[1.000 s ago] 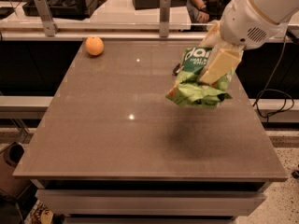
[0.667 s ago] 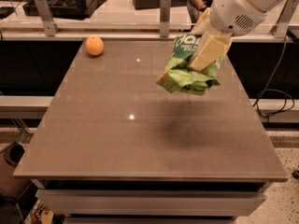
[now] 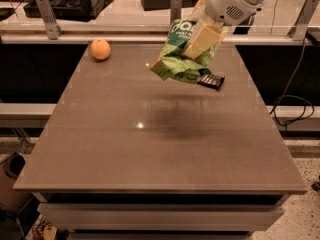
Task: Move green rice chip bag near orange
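Green rice chip bag, white-lettered, in pincer above table

Looks like a lab or office workspace: bare grey table mid-frame, metal rail across the top, dark equipment upper left, loose cable at right, speckled floor lower right. Gripper upper centre-right, clamped on green rice chip bag.
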Robot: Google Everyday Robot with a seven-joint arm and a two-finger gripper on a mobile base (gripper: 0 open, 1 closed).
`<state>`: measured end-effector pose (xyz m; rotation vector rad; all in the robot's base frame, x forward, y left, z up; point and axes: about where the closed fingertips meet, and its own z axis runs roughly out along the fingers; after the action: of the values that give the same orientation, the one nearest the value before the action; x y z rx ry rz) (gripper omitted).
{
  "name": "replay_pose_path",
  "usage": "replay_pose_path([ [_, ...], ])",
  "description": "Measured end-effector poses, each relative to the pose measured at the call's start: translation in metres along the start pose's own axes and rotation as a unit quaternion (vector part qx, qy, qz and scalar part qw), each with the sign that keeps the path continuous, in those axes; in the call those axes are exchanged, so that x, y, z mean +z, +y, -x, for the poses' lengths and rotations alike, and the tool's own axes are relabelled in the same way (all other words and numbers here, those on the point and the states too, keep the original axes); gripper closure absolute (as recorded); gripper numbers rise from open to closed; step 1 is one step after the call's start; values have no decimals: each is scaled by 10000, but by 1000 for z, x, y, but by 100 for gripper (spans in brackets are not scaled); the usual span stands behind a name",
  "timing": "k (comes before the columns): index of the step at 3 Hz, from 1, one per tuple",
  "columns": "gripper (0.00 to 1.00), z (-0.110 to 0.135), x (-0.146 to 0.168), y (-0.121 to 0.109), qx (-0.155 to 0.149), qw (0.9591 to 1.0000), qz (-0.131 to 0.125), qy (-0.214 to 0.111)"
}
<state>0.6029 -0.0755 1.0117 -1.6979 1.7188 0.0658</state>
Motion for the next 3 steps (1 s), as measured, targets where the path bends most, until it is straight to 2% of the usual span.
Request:
replay_pose_path([
  [1,100,0,0,0,0,10000,0,0],
  [2,100,2,13,-12,-17,10000,-77,-11],
  [3,100,3,32,-40,-50,9995,-293,-112],
])
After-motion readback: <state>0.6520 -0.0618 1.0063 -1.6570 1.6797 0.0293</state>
